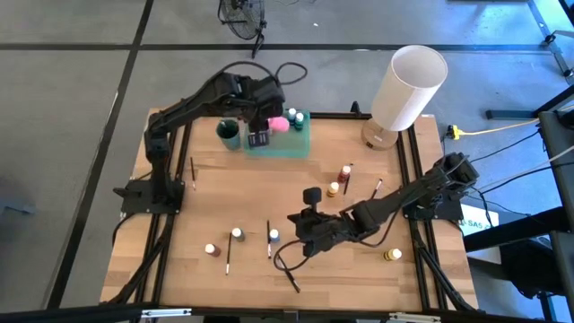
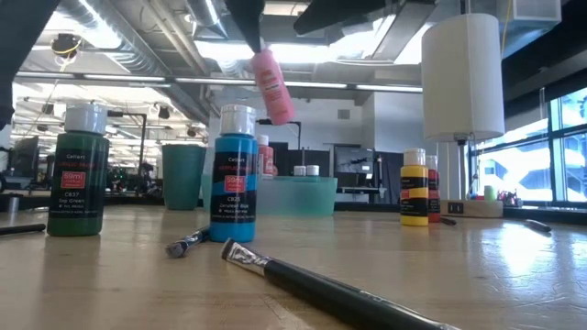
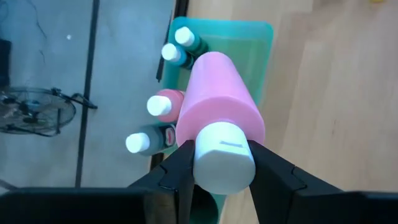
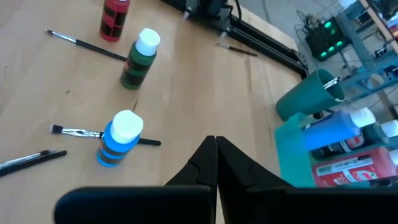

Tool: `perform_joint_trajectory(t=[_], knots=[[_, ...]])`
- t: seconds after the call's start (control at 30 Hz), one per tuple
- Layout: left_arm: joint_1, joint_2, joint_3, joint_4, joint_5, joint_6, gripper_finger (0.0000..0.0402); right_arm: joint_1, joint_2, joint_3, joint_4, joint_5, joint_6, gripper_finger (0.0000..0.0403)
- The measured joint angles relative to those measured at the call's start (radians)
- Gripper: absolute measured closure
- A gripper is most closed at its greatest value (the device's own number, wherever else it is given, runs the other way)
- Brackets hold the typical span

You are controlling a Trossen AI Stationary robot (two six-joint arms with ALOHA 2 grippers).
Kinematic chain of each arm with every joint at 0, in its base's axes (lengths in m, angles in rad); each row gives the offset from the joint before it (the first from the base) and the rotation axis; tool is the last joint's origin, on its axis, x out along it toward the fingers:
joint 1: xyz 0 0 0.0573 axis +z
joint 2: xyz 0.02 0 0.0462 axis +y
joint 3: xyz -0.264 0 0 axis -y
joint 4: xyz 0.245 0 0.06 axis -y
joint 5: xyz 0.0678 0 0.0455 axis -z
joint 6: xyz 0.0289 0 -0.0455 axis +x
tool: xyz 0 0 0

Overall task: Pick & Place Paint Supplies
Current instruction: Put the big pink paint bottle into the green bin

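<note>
Left gripper (image 1: 273,123), at upper centre of the high view, clamps the pink bottle (image 3: 219,118) by its white cap (image 3: 222,158) and holds it in the air, tilted, over the green tray (image 1: 280,144), where five capped bottles (image 3: 165,104) stand. Right gripper (image 1: 301,235), lower centre, has its fingers pressed together and holds nothing, above bare table (image 1: 359,269) near the blue bottle (image 1: 273,236). Other bottles and brushes (image 1: 228,258) lie scattered across the lower table.

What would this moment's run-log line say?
left gripper: shut on pink bottle, above green tray | right gripper: shut, empty, mid-table | tray: bottles inside
</note>
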Motion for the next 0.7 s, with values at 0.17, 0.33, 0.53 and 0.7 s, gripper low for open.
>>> perform_joint_trajectory(t=[0.17,0.33,0.53,0.7], knots=[[0.050,0.035,0.000,-0.002,0.026,0.020,0.0284,0.000,0.000,0.000,-0.019,-0.001,0.063,0.0402],[0.094,0.082,-0.001,-0.001,0.101,0.046,0.0284,0.000,0.000,0.000,-0.024,-0.049,0.114,0.0402],[0.117,0.140,-0.001,0.000,0.143,0.050,0.0284,0.000,0.000,0.000,-0.020,-0.071,0.114,0.0402],[0.142,0.172,-0.001,0.000,0.135,0.060,0.0284,0.000,0.000,0.000,-0.037,-0.071,0.115,0.0402]])
